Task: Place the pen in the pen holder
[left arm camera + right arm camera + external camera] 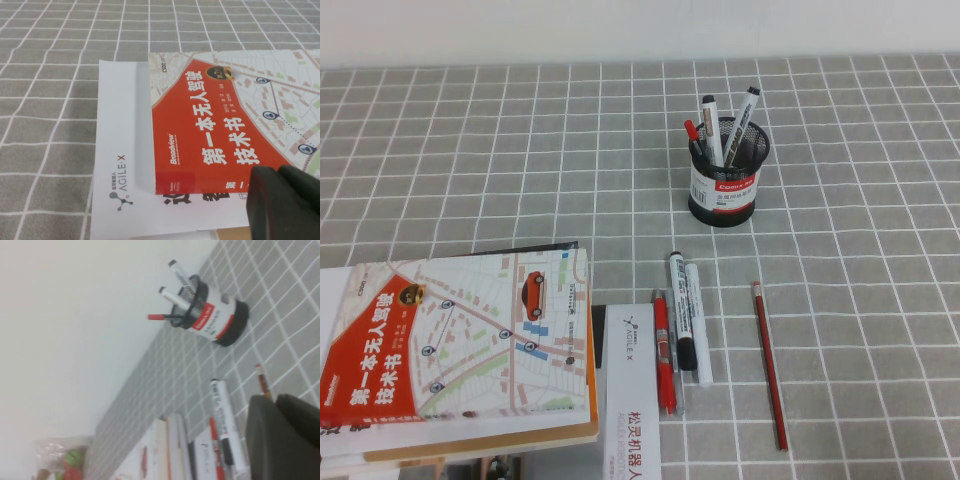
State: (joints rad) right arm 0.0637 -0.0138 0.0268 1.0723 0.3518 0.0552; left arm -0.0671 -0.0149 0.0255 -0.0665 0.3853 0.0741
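Observation:
The pen point(769, 365), a long thin dark red stick with a pinkish tip, lies flat on the grey checked cloth at the front right. Only its tip shows in the right wrist view point(263, 382). The pen holder point(724, 180), a black mesh cup with a white and red label, stands upright behind it and holds two markers and a red pen. It also shows in the right wrist view point(220, 320). Neither gripper shows in the high view. My left gripper point(277, 172) is shut and empty short of the book. My right gripper point(276, 399) is shut and empty, well short of the pen's tip.
A shorter red pen with a clip point(664, 352) and two black-and-white markers point(682, 310) lie side by side left of the pen. A book with a map cover point(460, 340) lies at the front left on a white AgileX booklet point(630, 400).

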